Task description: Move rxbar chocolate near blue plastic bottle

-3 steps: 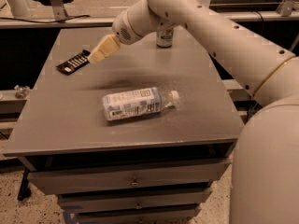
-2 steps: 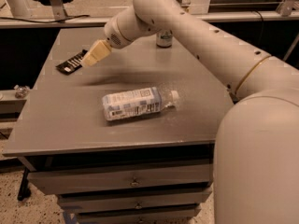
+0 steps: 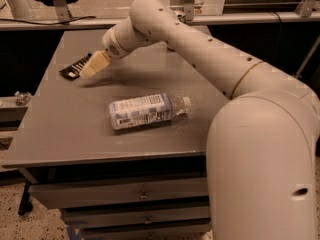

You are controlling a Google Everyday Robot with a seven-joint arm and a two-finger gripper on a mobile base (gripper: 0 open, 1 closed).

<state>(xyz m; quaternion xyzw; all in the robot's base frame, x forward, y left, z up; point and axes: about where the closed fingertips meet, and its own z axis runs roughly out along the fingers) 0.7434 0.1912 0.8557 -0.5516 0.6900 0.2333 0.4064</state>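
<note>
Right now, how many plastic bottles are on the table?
1. The blue plastic bottle lies on its side near the middle of the table, cap to the right. The gripper is at the far left, at the rxbar chocolate. The arm may hide other things.

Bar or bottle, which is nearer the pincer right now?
The rxbar chocolate, the flat black wrapper near the table's left edge: the pincer is right at its end. The blue plastic bottle lies on its side mid-table, clearly apart.

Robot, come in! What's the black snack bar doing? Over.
Gripper at small flat black snack-bar wrapper, far left of table. Clear plastic bottle, blue-and-white label, lying mid-table, apart. Nothing seen between them.
</note>
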